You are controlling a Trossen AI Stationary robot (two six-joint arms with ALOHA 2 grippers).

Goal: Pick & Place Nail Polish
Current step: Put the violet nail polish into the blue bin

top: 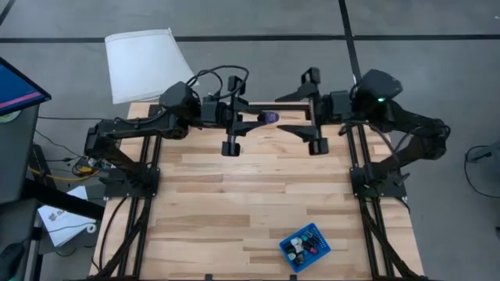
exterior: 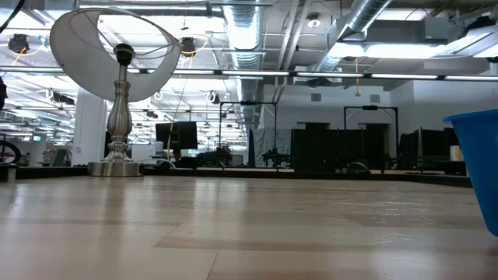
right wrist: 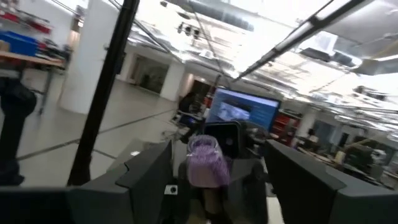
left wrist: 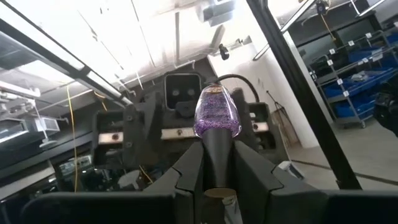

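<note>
Pale wooden planks make up the table (top: 258, 195), bare across most of its top, and at its near edge sits a small blue tray (top: 306, 246) holding several tiny nail polish bottles (top: 297, 248); the same tray's wall shows as a blue shape at the right edge of the low view (exterior: 476, 167). Black frame struts run along both sides of the table. Farther back, at the far left corner, a lamp with a white shade (top: 144, 62) stands on a silvery stem (exterior: 119, 117), its shade tilted. Beyond the table lies grey floor marked with dark lines, and the low view looks into a large room with ceiling ducts, strip lights and dark racks. Both arms reach toward each other above the table's far edge. The left gripper (top: 251, 119) points at the right arm and is closed on the dark cap of a purple glitter bottle (left wrist: 217, 113), whose body sticks out past the fingertips. The right gripper (top: 301, 117) faces it with its fingers spread wide, holding nothing; the purple bottle (right wrist: 206, 163) lies between them, though whether they touch it I cannot tell.
</note>
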